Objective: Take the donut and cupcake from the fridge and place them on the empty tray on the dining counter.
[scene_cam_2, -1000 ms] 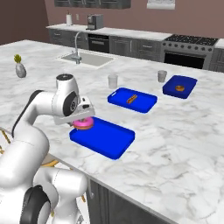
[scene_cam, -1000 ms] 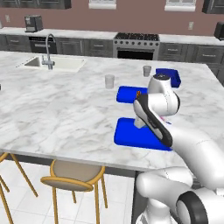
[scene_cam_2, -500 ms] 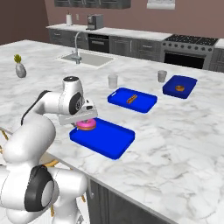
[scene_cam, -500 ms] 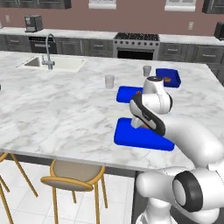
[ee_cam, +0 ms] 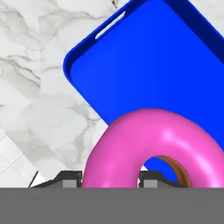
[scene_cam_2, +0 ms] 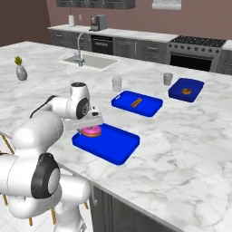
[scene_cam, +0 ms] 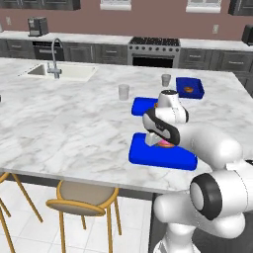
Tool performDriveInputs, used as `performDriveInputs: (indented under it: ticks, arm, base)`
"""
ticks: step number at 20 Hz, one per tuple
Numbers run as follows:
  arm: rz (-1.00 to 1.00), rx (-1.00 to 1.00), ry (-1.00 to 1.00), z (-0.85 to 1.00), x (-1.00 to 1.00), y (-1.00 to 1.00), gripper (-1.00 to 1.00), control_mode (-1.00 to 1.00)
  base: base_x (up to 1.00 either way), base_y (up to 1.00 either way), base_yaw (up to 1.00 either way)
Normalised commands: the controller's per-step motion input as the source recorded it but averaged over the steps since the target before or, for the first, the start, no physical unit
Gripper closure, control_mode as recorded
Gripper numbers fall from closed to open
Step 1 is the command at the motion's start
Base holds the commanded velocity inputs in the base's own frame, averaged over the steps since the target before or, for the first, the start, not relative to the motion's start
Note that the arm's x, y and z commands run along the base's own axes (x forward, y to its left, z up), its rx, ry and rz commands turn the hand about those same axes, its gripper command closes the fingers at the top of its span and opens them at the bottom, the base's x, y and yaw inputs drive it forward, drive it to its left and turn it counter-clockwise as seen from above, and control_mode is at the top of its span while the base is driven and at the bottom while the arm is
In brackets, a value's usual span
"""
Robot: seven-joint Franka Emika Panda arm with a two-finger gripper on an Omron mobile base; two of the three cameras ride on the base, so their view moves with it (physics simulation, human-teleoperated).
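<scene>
While clamped in the gripper (ee_cam: 110, 180), donut (ee_cam: 153, 148) just over the wide blue tray (ee_cam: 166, 65), two smaller trays (scene_cam_2: 137, 103) one holding a hot dog, the other a pastry

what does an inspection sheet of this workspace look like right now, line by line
surface: white marble dining counter, sink set in its far side
job's things: donut over the near end of the large blue tray, contact with it unclear; cupcake nothing seen
clutter: two smaller blue trays one with a hot dog, one with a brownish pastry; two cups; small vase
grippers: gripper shut on the donut
cables: nothing seen
surroundings: stove, dark cabinets, coffee machine, stools
</scene>
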Motion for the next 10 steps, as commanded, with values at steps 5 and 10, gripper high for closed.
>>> performDriveInputs:
  ticks: [5,10]
  arm:
    - [-0.01,0.0,0.0,-0.19,0.27,0.0,1.0,-1.0]
    - [-0.02,0.0,0.0,-0.22,0.29,0.0,1.0,-1.0]
  base:
    - [0.0,0.0,0.0]
    - [0.0,0.0,0.0]
